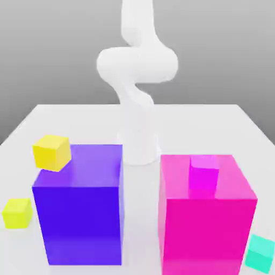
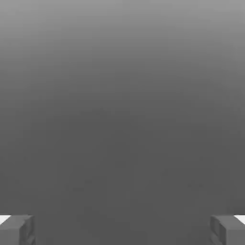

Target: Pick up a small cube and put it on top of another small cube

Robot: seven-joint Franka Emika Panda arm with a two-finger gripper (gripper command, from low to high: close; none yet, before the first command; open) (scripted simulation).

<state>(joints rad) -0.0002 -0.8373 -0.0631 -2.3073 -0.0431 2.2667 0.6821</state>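
No readable text, label, brand, number or sign appears anywhere — the cubes, the larger blocks, the arm and the table all have plain faces, with nothing written or printed on them.

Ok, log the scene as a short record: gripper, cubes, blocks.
gripper: open, nothing between the fingers
yellow-green cube: on the table, beside the purple block
golden-yellow cube: at the purple block's top
magenta cube: on the pink block
turquoise cube: beside the pink block
stacking: not yet done
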